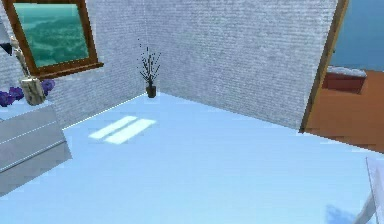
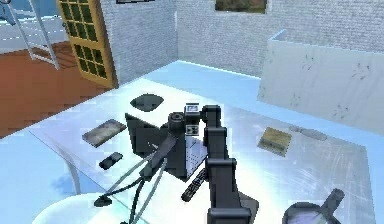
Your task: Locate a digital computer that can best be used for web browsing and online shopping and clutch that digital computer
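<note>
- Centrally on the glass table [image 2: 330, 160] in the arm side view, an open laptop [image 2: 145, 135] is seen — dark, lid up.
- Its long axis, the hinge line, is laid slantwise from upper left to lower right; the screen is turned toward the upper right.
- The gripper [image 2: 140, 180] is seen against the laptop; whether anything is held cannot be told — nor how the fingers [image 2: 150, 170] stand.
- A small dark slab [image 2: 110, 159] is laid near the laptop, to its left.
</note>
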